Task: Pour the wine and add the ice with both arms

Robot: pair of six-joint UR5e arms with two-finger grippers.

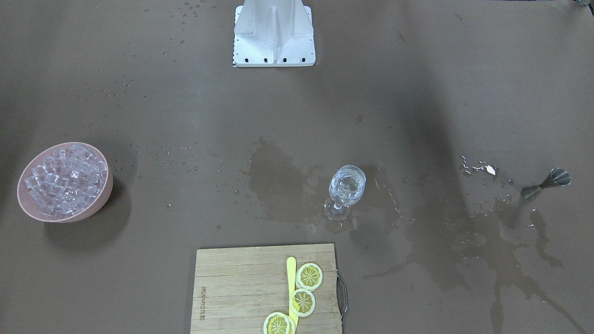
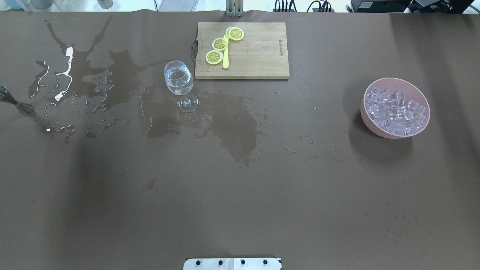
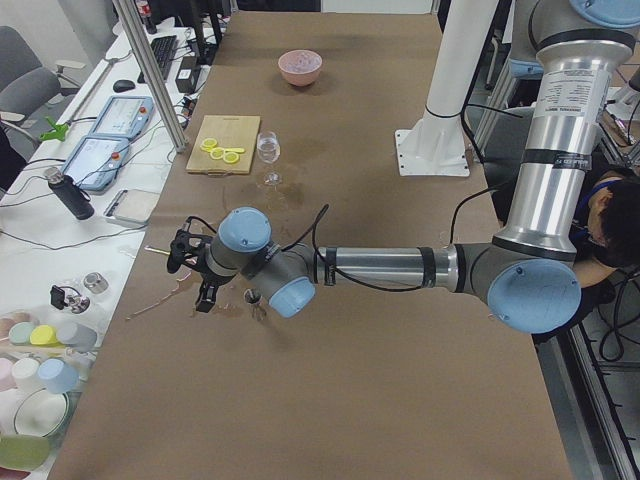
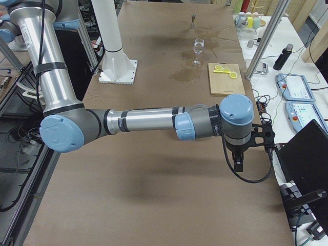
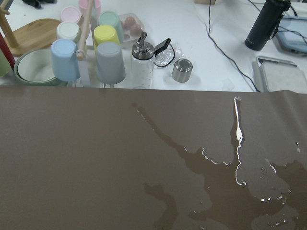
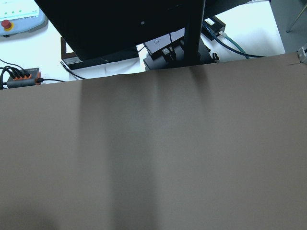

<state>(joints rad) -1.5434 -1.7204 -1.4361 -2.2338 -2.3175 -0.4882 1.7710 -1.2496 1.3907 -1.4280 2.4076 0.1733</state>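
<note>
A stemmed wine glass (image 2: 179, 80) stands upright left of centre with clear contents in it; I cannot tell liquid from cubes. It also shows in the front view (image 1: 346, 188). A pink bowl (image 2: 375, 127) full of ice cubes (image 2: 395, 108) stands at the right. A steel jigger (image 2: 17, 103) stands at the left edge among clear spilled liquid (image 2: 93, 75). My left gripper (image 3: 204, 302) hangs beside the jigger near the table's left end. My right gripper (image 4: 239, 166) hangs over the table's right end. I cannot tell whether either is open or shut.
A wooden cutting board (image 2: 258, 56) with three lemon slices (image 2: 219, 44) and a yellow knife lies beyond the glass. The white mount (image 1: 274, 35) stands at the robot's side. Cups and bottles (image 5: 96, 52) crowd the bench past the far edge, toward the left.
</note>
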